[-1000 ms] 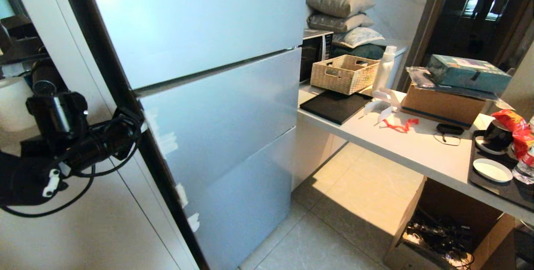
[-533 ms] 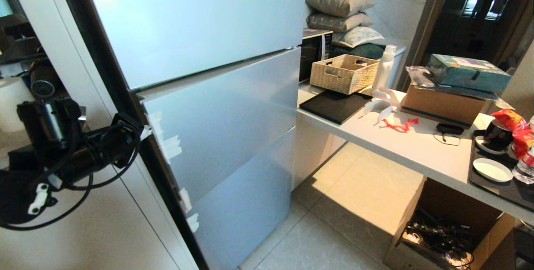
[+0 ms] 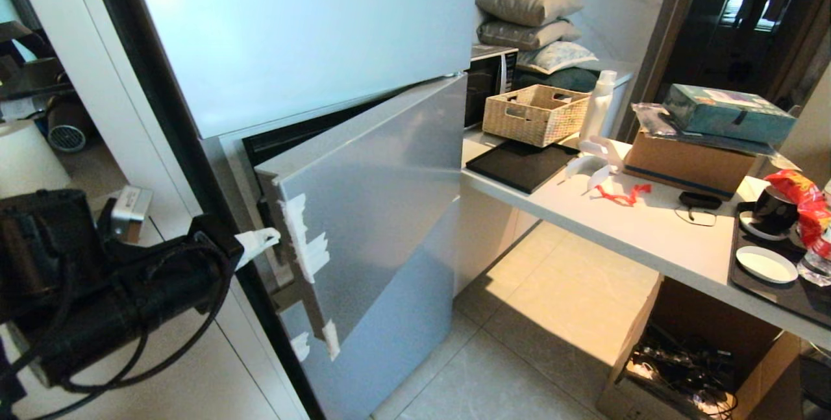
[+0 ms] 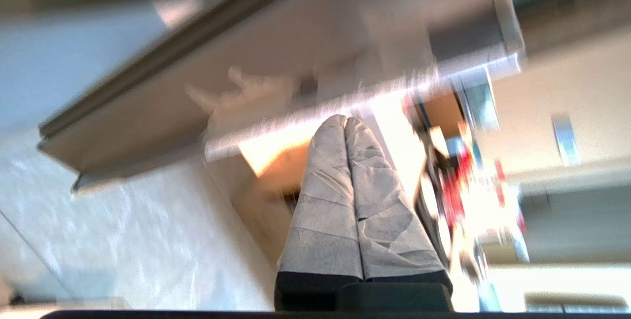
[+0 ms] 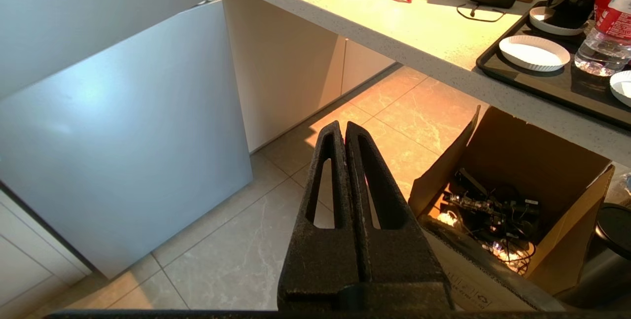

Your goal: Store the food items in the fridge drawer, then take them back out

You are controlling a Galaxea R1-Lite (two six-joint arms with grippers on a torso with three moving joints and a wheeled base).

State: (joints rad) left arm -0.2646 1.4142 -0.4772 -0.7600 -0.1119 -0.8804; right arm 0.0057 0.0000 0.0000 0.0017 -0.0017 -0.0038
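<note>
Up front, from my head camera, my left gripper [image 3: 260, 241] reaches in from the lower left on its black, cable-wrapped arm, its pale tip at the taped edge of the matte silver-blue middle fridge door panel [image 3: 376, 193]. That panel stands swung partly open, with a dark gap showing along its top edge. White tape scraps [image 3: 305, 245] cling to its near edge. To the right runs a pale stone countertop [image 3: 649, 225] carrying a woven wicker basket [image 3: 535, 113], a white plastic bottle [image 3: 597, 107], a brown cardboard box [image 3: 688, 160] topped by a teal box, and a crinkly red snack bag [image 3: 802, 202] by a black tray. Neither round fruit nor the clear drawer shows in this view.

Next, my left wrist camera, much blurred: my two fingers [image 4: 325, 195], wrapped in grey-white cloth, lie pressed together with nothing between them, pointing toward the free side edge of the open door.

Last, my right wrist camera: my right gripper [image 5: 345, 129], black and slotted, has its jaws together and empty, hanging over the tiled floor between the fridge front and an open cardboard box of cables [image 5: 498, 200]. Fruits and drawer are not visible here either, so I cannot tell where they are.
</note>
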